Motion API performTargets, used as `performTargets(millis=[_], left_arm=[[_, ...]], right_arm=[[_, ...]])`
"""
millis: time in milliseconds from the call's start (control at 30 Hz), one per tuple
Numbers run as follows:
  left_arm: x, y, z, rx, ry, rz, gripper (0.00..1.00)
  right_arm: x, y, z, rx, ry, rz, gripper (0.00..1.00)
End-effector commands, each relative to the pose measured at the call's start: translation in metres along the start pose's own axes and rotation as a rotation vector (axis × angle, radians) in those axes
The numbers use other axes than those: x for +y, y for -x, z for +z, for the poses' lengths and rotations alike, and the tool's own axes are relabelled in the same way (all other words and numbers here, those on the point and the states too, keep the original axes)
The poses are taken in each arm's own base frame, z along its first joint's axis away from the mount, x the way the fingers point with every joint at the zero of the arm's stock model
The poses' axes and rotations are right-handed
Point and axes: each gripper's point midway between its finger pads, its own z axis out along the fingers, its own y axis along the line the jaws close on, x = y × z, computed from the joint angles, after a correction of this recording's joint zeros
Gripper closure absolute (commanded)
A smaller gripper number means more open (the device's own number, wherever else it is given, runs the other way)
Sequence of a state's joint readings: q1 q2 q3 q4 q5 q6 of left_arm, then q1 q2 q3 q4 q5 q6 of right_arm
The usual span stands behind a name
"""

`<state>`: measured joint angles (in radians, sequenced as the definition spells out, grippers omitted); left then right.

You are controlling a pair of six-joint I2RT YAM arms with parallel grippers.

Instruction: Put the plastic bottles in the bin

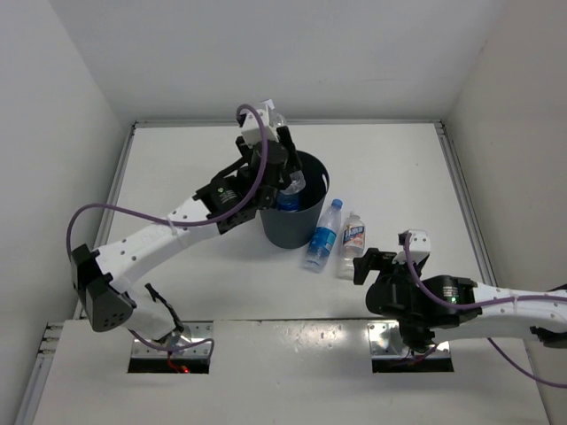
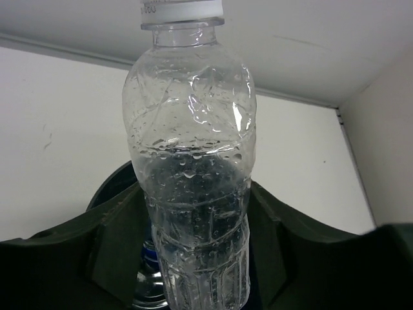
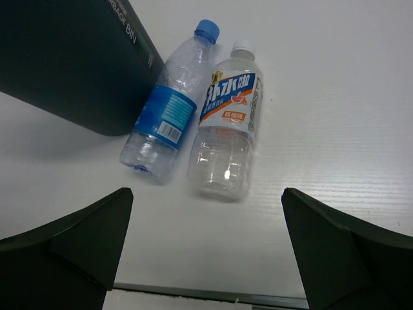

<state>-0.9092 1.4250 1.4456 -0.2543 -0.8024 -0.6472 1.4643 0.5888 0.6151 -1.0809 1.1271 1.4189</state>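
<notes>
My left gripper [image 1: 283, 158] hangs over the far rim of the dark bin [image 1: 306, 221] and is opening around the unlabelled clear bottle [image 1: 278, 118]. In the left wrist view the bottle [image 2: 193, 148] stands upright between the fingers [image 2: 71, 258], with the bin's rim [image 2: 106, 188] below. A blue-labelled bottle [image 1: 290, 197] lies inside the bin. Another blue-labelled bottle [image 1: 323, 235] and a white-blue labelled bottle [image 1: 353, 241] lie on the table right of the bin. My right gripper [image 1: 376, 263] is open and empty, just short of them [image 3: 206, 252].
The right wrist view shows the bin's side [image 3: 71, 58] touching the blue-labelled bottle [image 3: 164, 116], with the white-blue bottle [image 3: 229, 116] beside it. White walls enclose the table [image 1: 407, 168] on three sides.
</notes>
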Motion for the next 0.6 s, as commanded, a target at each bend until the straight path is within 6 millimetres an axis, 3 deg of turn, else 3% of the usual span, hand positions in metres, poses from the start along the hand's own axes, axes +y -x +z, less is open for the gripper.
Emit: performTargets(millis=[0,33,133,167,367,467,500,533,567], left_arm=[[-0.014,0.021,0.0,-0.043,-0.016,-0.021,0.33],[-0.013,0.013,0.003,-0.029,-0.007,-0.003,0.29],[-0.006,0.016,0.002,-0.038,0.032,-0.012,0.16],[-0.005,0.015,0.002,-0.032,0.036,-0.005,0.02],[0.016,0.043,-0.012,-0.091,0.089,-0.023,0.0],[0.044,0.055,-0.023,-0.119,0.142,0.0,0.0],[0.059,0.049,-0.024,-0.109,0.165,0.052,0.0],[0.07,0.06,-0.034,-0.127,0.166,0.047,0.0],[0.085,0.047,-0.036,-0.11,0.186,0.089,0.0]], right_arm=[[0.0,0.005,0.0,-0.035,0.005,0.014,0.0],[0.0,0.006,0.0,-0.036,0.009,0.022,0.0],[0.0,0.006,0.0,-0.036,0.009,0.022,0.0],[0.0,0.006,0.0,-0.036,0.009,0.022,0.0],[0.0,0.006,0.0,-0.036,0.009,0.022,0.0],[0.0,0.006,0.0,-0.036,0.009,0.022,0.0],[0.0,0.006,0.0,-0.036,0.009,0.022,0.0],[0.0,0.006,0.0,-0.036,0.009,0.022,0.0],[0.001,0.006,0.0,-0.036,0.009,0.033,0.0]])
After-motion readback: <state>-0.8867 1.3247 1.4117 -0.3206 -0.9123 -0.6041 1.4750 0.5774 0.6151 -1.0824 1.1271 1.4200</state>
